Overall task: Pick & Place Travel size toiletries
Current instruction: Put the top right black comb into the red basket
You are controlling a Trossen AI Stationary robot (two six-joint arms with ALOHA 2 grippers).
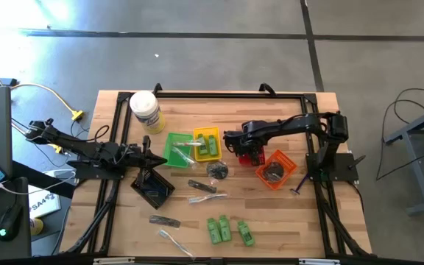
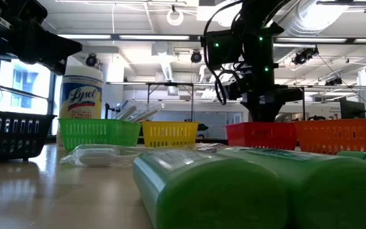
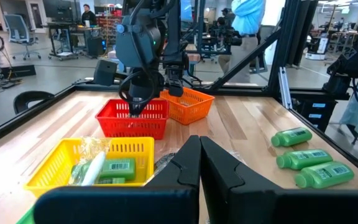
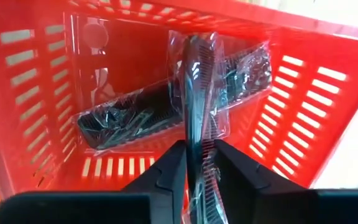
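My right gripper reaches down into the red basket, shut on a black comb-like stick in clear wrap. A second wrapped black stick lies on the basket floor beneath it. In the high view that gripper stands over the red basket at the table's middle right. My left gripper waits shut and level at the table's left, above the black basket. Three green bottles lie near the front edge. Wrapped sticks lie on the table's middle. My right gripper pinches the wrapped black stick between its two fingers on its flat sides, at about mid-length. The fingers come from above, pointing steeply down. The stick's far end crosses over the other wrapped stick; whether it is lifted clear I cannot tell.
An orange basket with a dark round piece stands right beside the red one. Yellow and green baskets hold items at the middle. A large white jar stands at the far left. People move in the room beyond.
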